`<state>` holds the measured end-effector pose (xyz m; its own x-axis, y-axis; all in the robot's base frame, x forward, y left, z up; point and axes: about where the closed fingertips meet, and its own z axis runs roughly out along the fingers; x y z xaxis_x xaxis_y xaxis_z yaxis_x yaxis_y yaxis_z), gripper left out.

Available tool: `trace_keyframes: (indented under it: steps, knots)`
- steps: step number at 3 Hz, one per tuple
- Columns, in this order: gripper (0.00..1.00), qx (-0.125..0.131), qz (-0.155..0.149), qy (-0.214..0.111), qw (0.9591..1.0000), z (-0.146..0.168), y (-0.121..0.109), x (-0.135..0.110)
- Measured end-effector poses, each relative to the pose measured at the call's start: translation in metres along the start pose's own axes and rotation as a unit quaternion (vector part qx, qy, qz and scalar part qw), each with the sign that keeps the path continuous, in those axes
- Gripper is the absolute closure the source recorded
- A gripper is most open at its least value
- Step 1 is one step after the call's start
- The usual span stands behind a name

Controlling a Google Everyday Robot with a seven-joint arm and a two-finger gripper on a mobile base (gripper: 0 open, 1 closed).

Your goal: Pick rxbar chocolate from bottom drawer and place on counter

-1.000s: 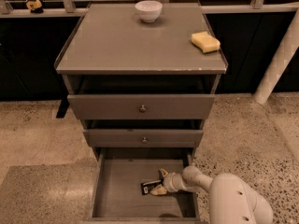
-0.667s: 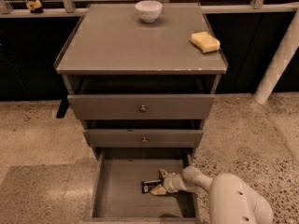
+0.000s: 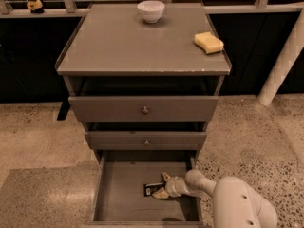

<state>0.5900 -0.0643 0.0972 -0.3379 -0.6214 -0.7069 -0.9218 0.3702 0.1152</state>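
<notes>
In the bottom drawer point(image 3: 118, 196), the rxbar chocolate point(image 3: 151, 189), with the hand point(image 3: 162, 185) closed astride it.

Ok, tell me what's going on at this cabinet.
The robot's arm reaches down into the open bottom drawer, with its gripper at the rxbar chocolate lying on the drawer floor. The bar has not been lifted out yet. Up on the counter sit a white bowl and a yellow sponge.
</notes>
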Motion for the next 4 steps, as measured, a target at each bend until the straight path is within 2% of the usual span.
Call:
trace_keyframes:
  steps: [1, 2, 3, 4]
  knots:
    - [1.00, 0.000, 0.000, 0.000, 1.0000, -0.005, 0.001, -0.005]
    - [1.00, 0.003, -0.003, 0.008, 1.0000, -0.010, 0.001, -0.047]
    - [1.00, -0.015, -0.008, 0.015, 0.9997, -0.017, 0.022, -0.102]
    - [1.00, -0.020, -0.025, 0.016, 0.9993, -0.029, 0.037, -0.149]
